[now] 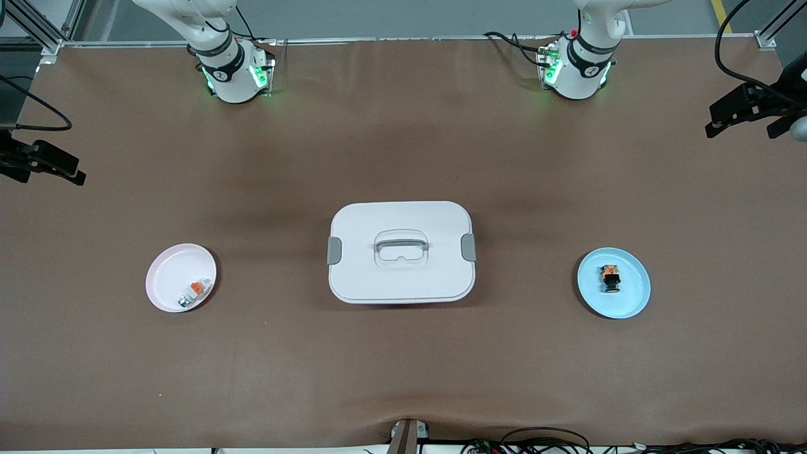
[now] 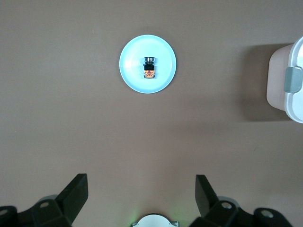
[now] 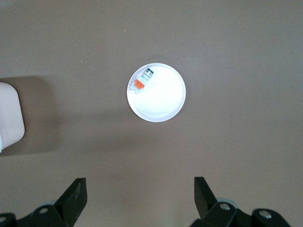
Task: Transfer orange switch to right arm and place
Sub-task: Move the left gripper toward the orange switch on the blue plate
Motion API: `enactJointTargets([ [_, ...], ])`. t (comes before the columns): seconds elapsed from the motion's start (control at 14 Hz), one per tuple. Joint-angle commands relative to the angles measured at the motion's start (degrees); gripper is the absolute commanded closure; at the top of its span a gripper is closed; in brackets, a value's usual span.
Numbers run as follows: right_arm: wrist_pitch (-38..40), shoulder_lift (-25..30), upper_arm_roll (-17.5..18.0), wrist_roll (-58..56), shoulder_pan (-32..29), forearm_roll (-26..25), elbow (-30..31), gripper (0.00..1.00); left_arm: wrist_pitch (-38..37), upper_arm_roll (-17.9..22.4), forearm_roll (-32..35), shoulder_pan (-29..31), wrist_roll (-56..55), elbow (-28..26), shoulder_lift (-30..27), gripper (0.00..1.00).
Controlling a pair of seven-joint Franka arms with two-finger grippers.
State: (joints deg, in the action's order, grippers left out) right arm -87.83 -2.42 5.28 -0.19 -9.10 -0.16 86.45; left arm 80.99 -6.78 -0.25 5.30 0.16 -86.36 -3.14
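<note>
Front view: high, facing both arm bases across the table (image 1: 403, 378). Left wrist view: high, straight down on blue plate (image 2: 163, 80). Right wrist view: high, straight down on white plate (image 3: 163, 106). Both wrist views catch the white lidded box (image 1: 401, 277), shared with front.

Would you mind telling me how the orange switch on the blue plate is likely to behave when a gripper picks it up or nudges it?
The orange switch looks rigid, a stubby moulded body, so it should not flex. It lies on its side on the blue plate; its round end suggests it may roll or slide on the smooth plate if nudged. Being tiny against the plate, it is probably light and easily knocked.
</note>
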Motion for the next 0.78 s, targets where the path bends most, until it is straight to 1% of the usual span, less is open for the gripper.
enactJointTargets([
  [0.0, 0.5, 0.7, -0.1, 0.8, 0.2, -1.0, 0.2, 0.0, -1.0, -0.2, 0.2, 0.2, 0.5, 0.2, -0.3, 0.0],
  [0.29, 0.5, 0.7, -0.1, 0.7, 0.2, -1.0, 0.1, 0.0, -1.0, -0.1, 0.3, 0.4, 0.5, 0.3, 0.1, 0.0],
  [0.57, 0.5, 0.7, -0.2, 0.7, 0.2, -1.0, 0.2, 0.0, -1.0, 0.0, 0.2, 0.6, 0.3, 0.7, 1.6, 0.0],
  [0.71, 0.5, 0.7, -0.2, 0.6, 0.2, -1.0, 0.2, 0.0, -1.0, 0.0, 0.1, 0.9, 0.6, 0.7, 3.4, 0.0],
])
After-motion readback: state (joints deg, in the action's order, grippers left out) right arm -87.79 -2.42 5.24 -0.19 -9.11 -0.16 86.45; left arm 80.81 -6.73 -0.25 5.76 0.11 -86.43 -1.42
